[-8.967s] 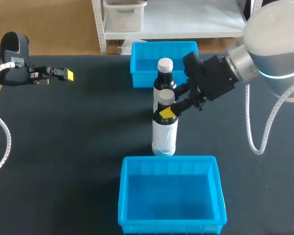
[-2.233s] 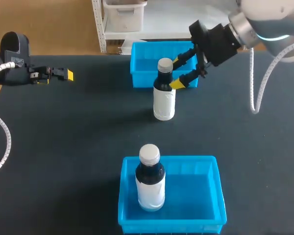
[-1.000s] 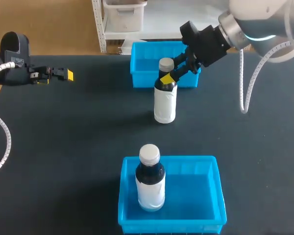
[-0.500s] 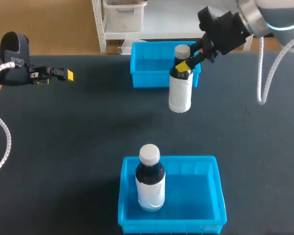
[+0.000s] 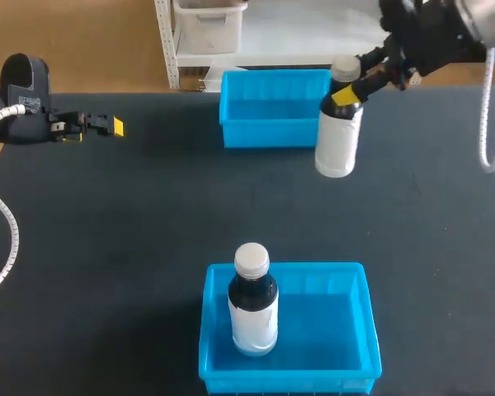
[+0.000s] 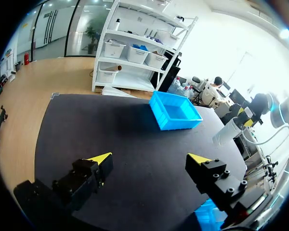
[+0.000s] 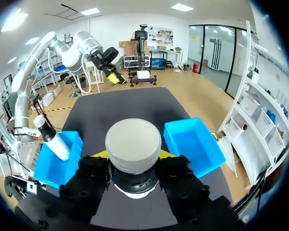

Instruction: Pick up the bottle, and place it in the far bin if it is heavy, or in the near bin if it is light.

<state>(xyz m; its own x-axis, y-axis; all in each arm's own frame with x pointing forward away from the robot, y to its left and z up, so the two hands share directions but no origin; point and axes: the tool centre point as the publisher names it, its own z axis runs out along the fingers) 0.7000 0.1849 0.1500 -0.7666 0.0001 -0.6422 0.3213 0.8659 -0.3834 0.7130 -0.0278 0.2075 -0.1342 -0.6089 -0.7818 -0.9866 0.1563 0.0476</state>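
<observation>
Head: right arm [image 5: 445, 33] comes in from the far-right corner, right fingers [image 5: 344, 97] clamped on the neck of the white-labelled dark bottle [image 5: 338, 142], which hangs clear of the black tabletop [image 5: 132, 231], just right of the far blue plastic bin [image 5: 272, 134].
Left wrist: left fingers [image 6: 100, 158] spread wide, holding nothing.
Right wrist: neck just below the grey cap [image 7: 133, 143] pinched between both fingers.

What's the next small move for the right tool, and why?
Probably swing the bottle right and nearer, away from the far bin, if it felt light: the right tool is shut on its neck, holding it clear of the table beside that bin. Weight doesn't show.
</observation>
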